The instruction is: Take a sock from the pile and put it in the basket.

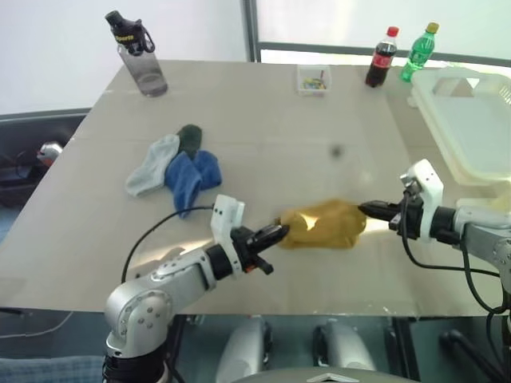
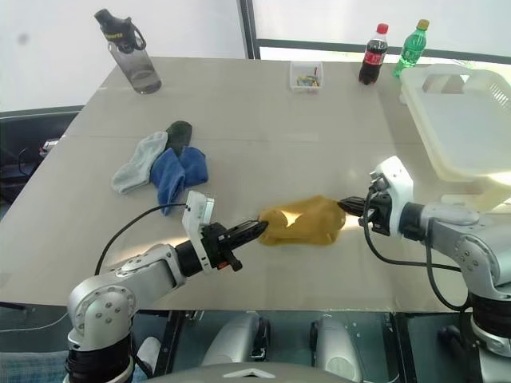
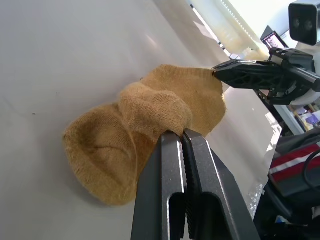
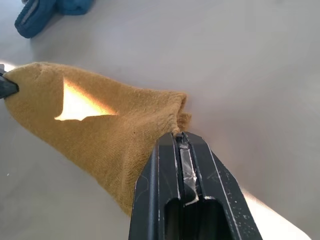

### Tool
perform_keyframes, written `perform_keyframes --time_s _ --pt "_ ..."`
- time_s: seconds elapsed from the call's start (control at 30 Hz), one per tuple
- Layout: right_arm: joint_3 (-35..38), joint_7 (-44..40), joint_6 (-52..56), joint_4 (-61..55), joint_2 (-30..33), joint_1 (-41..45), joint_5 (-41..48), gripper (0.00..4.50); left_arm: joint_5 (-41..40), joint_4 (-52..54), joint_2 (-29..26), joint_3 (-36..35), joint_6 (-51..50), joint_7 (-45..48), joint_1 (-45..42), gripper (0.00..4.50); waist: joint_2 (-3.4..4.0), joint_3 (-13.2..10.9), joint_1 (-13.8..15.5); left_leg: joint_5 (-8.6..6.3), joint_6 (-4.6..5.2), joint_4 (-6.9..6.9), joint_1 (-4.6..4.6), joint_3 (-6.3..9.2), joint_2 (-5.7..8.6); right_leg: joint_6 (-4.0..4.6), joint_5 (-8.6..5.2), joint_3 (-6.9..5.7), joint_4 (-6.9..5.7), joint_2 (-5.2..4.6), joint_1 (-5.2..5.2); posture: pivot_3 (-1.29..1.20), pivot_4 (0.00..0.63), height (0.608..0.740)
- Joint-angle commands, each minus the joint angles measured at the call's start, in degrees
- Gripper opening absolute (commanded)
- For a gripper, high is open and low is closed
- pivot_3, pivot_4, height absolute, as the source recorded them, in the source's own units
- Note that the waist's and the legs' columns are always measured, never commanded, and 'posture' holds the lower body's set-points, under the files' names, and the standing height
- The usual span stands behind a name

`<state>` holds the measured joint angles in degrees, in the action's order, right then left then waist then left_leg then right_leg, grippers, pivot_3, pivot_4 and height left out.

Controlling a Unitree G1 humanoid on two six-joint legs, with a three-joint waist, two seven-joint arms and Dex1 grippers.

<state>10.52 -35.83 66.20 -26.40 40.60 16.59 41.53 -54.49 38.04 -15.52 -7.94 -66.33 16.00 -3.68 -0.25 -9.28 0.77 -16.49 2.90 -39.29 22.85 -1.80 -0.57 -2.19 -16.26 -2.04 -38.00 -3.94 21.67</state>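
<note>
A mustard yellow sock hangs stretched between my two grippers, near the front middle of the table. My left gripper is shut on its left end, and the left wrist view shows the sock pinched at the fingertips. My right gripper is shut on the right end of the sock. The pile of blue, grey and dark green socks lies left of centre on the table. The cream-white basket stands at the table's right edge, beyond my right gripper.
A grey water bottle stands at the far left corner. A small clear box, a cola bottle and a green bottle line the far edge. The table's front edge runs just below both arms.
</note>
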Motion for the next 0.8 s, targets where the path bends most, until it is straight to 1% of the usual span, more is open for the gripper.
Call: perform_keyframes --time_s 0.03,0.4,0.8 --pt "2.07 0.81 0.07 -1.49 0.52 -0.33 0.98 0.0 -2.04 2.76 -0.36 0.88 1.17 -0.48 0.45 0.05 0.0 0.0 0.02 0.0 0.0 0.0 0.0 0.0 0.0 0.0 0.0 0.0 0.0 0.0 0.0 0.0 0.15 0.74" --pt "1.75 1.78 0.15 -1.57 1.39 -2.19 1.53 0.0 -0.33 0.23 -3.95 2.68 4.02 0.11 0.71 0.05 0.0 0.0 0.01 0.0 0.0 0.0 0.01 0.0 0.0 0.01 0.0 0.0 0.01 0.02 0.0 0.0 0.15 0.74" --pt "0.94 4.01 -0.02 -1.8 0.29 -3.36 1.77 0.0 2.17 -2.44 -3.44 5.08 7.75 -0.37 0.03 0.05 0.0 0.0 0.02 0.0 0.01 0.01 0.01 0.0 0.0 0.01 0.0 0.0 0.02 0.02 0.01 0.0 0.15 0.74"
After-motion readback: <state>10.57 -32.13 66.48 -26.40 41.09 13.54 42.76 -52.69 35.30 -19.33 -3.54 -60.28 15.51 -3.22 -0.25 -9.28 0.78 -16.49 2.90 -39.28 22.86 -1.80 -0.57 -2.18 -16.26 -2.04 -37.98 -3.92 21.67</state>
